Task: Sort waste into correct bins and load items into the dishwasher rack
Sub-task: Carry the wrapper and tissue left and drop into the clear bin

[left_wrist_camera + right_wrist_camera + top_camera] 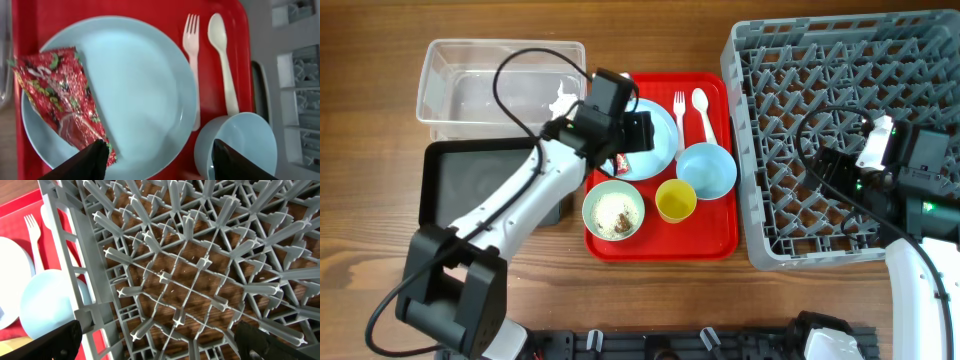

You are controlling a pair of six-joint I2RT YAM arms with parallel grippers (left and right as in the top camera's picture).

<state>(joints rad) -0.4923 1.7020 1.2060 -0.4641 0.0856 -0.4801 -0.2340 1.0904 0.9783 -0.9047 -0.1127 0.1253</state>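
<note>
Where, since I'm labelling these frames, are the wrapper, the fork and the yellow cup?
wrapper [57,100], left wrist view, middle of the foil.
fork [191,45], left wrist view, base of the tines.
yellow cup [675,200], overhead view, its inside.

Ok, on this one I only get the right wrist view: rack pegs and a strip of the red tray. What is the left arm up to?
Observer: Its tool hangs open over the light blue plate, holding nothing.
Reviewer: What is on that plate?
Observer: The red snack wrapper, lying on the side away from the fork.
Reviewer: Anything in the bins?
Observer: Overhead, a crumpled white tissue lies in the clear tub.
</note>
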